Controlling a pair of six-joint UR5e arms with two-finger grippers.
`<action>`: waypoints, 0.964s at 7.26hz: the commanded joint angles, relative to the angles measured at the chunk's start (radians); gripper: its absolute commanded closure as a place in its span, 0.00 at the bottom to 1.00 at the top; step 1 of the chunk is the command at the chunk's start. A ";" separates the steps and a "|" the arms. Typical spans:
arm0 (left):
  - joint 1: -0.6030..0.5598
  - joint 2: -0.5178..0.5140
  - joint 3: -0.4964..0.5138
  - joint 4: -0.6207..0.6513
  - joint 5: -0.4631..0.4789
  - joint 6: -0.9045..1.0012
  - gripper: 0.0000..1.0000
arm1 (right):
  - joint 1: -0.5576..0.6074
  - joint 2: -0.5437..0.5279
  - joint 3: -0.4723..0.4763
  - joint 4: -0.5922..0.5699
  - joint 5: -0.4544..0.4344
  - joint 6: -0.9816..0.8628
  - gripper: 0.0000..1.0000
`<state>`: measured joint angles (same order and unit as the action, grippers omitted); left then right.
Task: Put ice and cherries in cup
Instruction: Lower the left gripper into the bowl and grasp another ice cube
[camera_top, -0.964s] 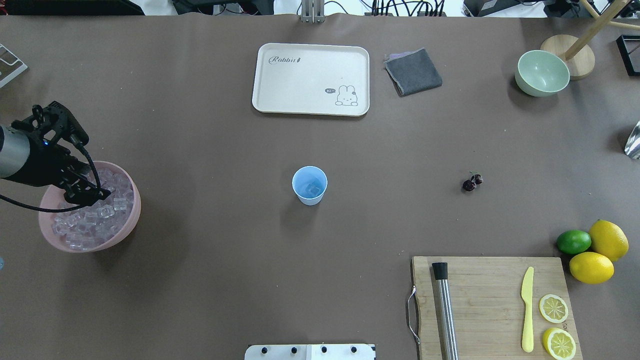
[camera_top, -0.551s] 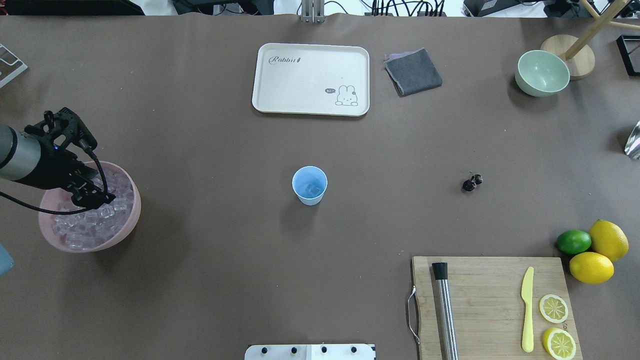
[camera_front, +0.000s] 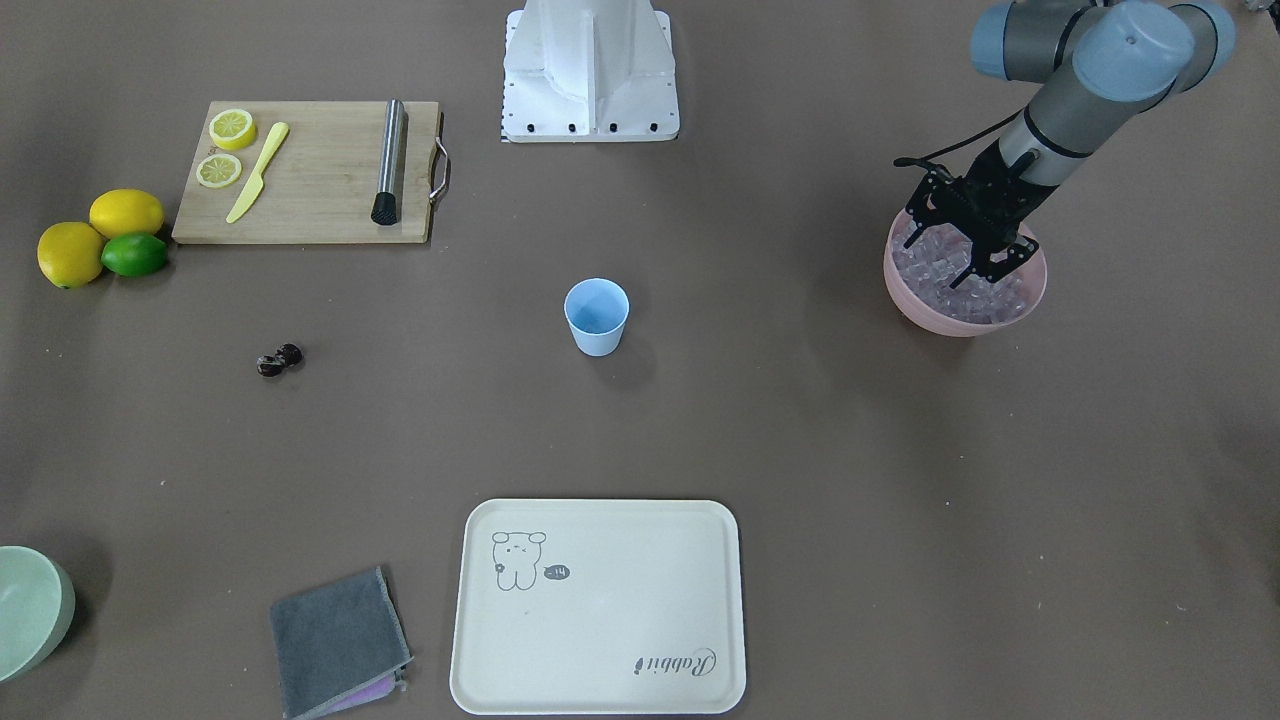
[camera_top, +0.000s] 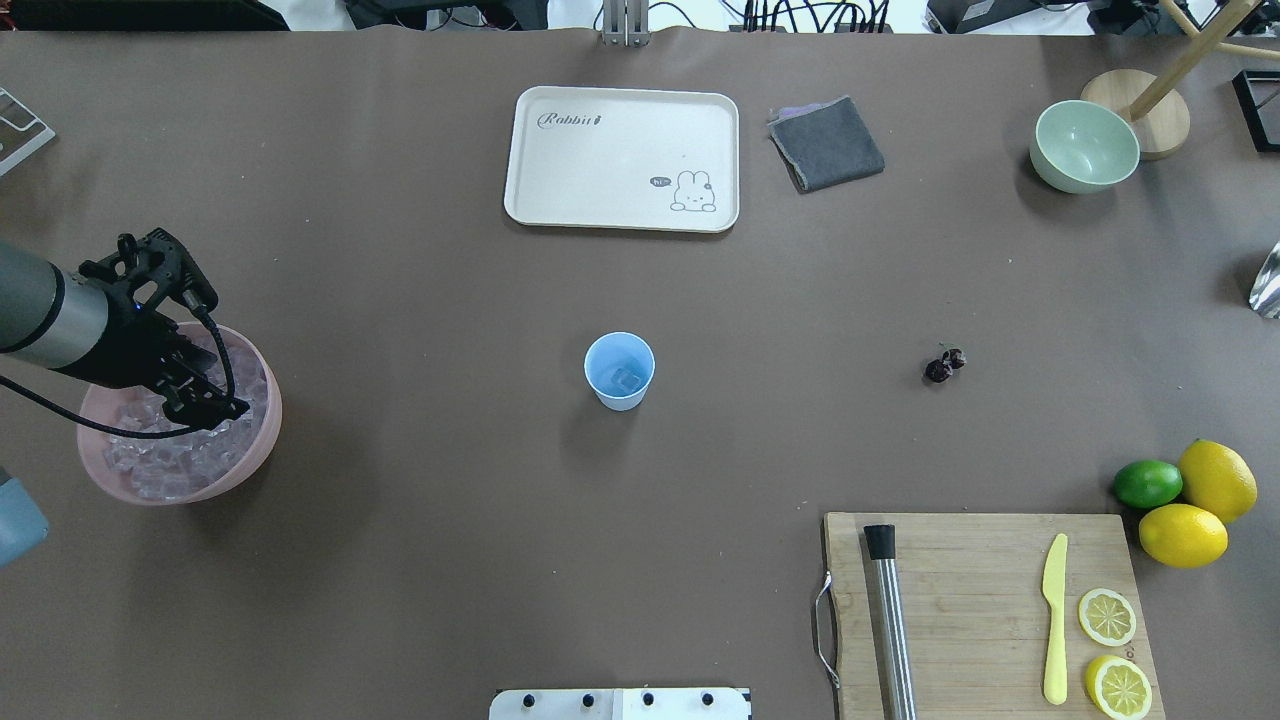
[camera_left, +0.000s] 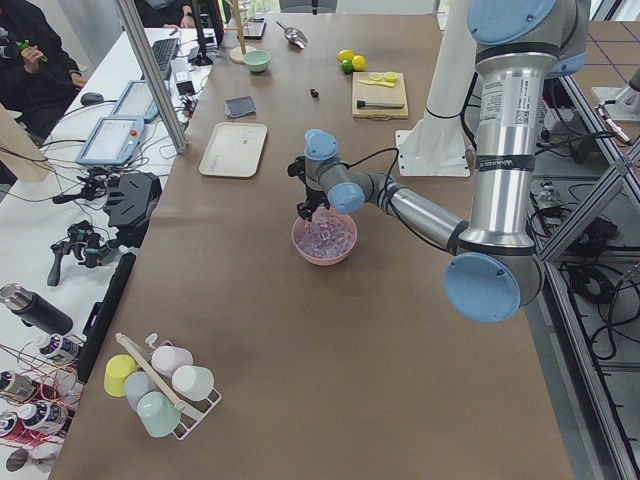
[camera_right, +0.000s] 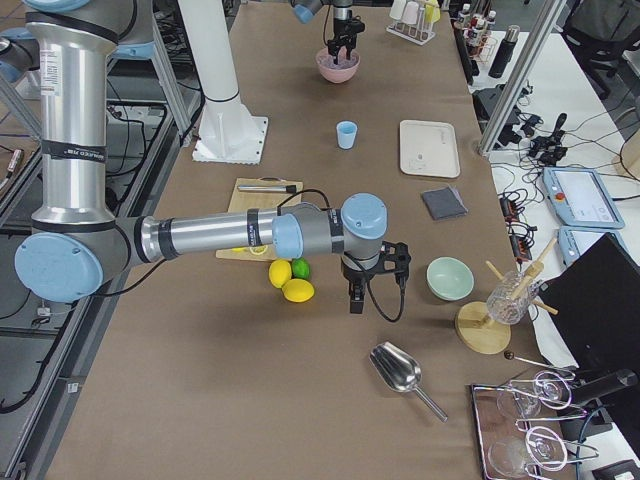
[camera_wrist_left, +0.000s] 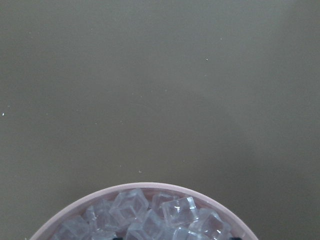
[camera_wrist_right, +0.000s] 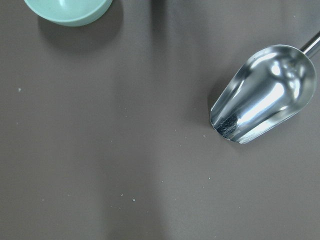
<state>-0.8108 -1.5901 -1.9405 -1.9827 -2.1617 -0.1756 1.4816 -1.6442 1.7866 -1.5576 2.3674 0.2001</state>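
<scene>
The light blue cup (camera_top: 619, 371) (camera_front: 597, 316) stands upright mid-table with one ice cube (camera_top: 627, 379) inside. More ice (camera_top: 160, 460) (camera_front: 990, 295) (camera_wrist_left: 150, 215) fills the pink bowl (camera_top: 265, 440) (camera_front: 960, 322) at the table's left. My left gripper (camera_top: 222, 406) (camera_front: 958, 258) points down into that bowl near its cup-side rim, fingers spread open above the cubes. The dark cherries (camera_top: 944, 365) (camera_front: 279, 359) lie on the table right of the cup. My right gripper (camera_right: 352, 300) shows only in the exterior right view, beyond the lemons; it is open.
A cream tray (camera_top: 560, 180), a grey cloth (camera_top: 826, 143) and a pale green bowl (camera_top: 1085, 147) line the far side. A cutting board (camera_top: 970, 600) with muddler, knife and lemon slices sits near right, lemons and lime (camera_top: 1147, 483) beside it. A metal scoop (camera_wrist_right: 262, 97) lies under the right wrist.
My left arm has come down a little over the pink bowl, bringing the gripper closer to the ice. The cup and cherries have not moved.
</scene>
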 joint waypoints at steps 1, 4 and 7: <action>0.001 0.009 0.017 0.001 -0.010 0.046 0.29 | 0.000 0.000 0.004 0.001 -0.002 0.001 0.00; 0.002 0.001 0.054 -0.011 -0.010 0.065 0.29 | 0.000 0.001 0.000 0.007 -0.005 0.001 0.00; 0.007 0.005 0.068 -0.042 -0.012 0.065 0.29 | 0.000 0.006 0.004 0.007 -0.005 0.001 0.00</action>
<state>-0.8050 -1.5910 -1.8765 -2.0027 -2.1724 -0.1100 1.4818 -1.6410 1.7884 -1.5510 2.3623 0.2009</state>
